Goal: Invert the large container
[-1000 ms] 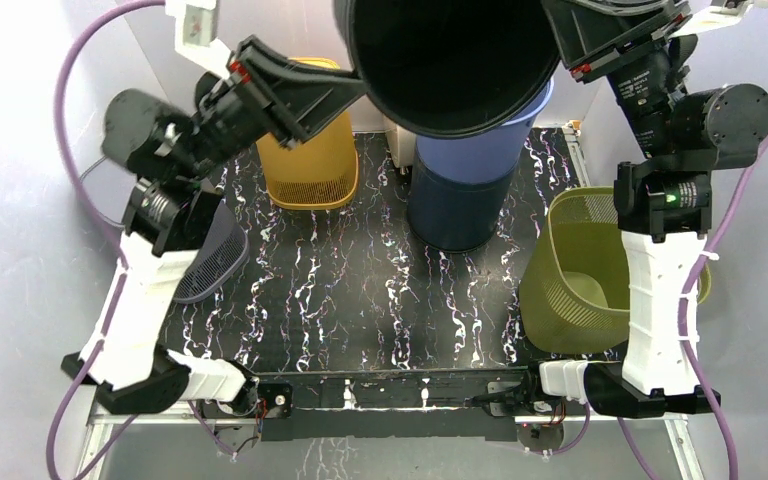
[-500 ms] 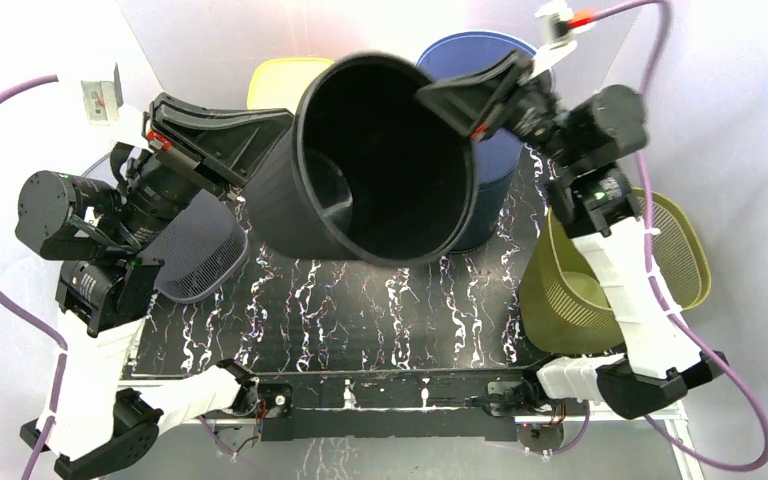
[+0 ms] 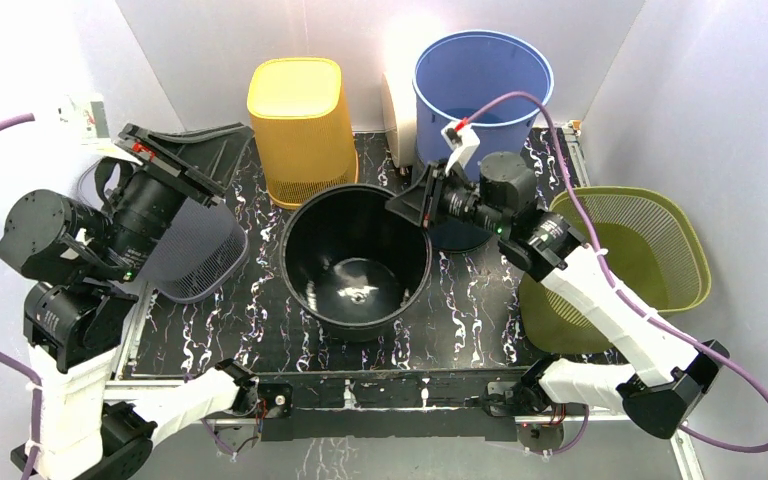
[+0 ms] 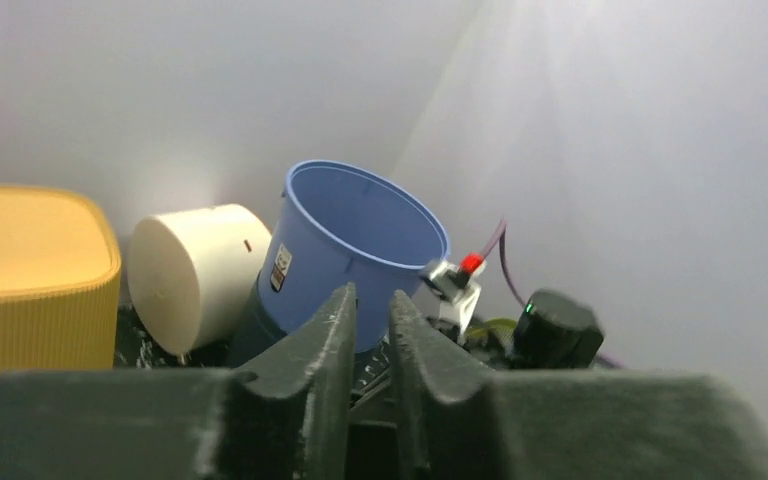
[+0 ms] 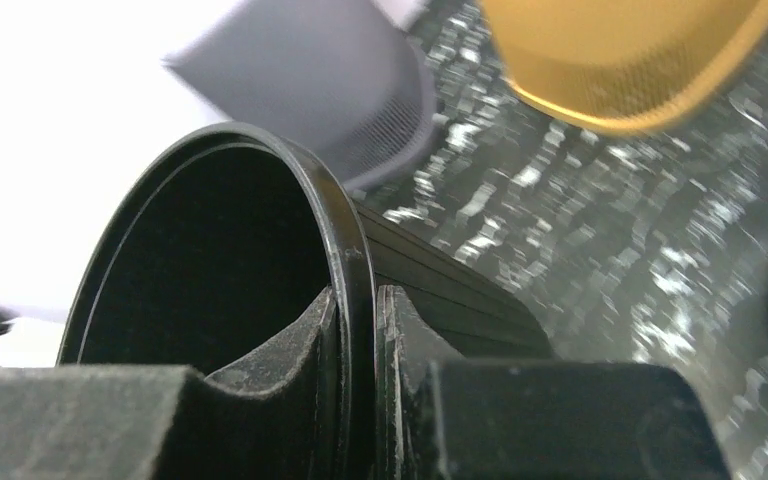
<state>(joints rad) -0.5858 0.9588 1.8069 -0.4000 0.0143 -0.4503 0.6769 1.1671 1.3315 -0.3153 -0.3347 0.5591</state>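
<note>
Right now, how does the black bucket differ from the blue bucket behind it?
The black bucket sits in the middle; the blue bucket stands at the back. The right fingers pinch the black bucket's rim; nothing holds the blue bucket. Both are round, with their open mouths facing up.

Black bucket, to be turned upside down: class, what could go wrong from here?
Only the right gripper pinches the black bucket, at one spot on its rim; the left gripper is shut and off it, so the bucket may twist or slip when lifted.
The yellow basket and blue bin stand close; a swinging bucket could knock them.
</note>
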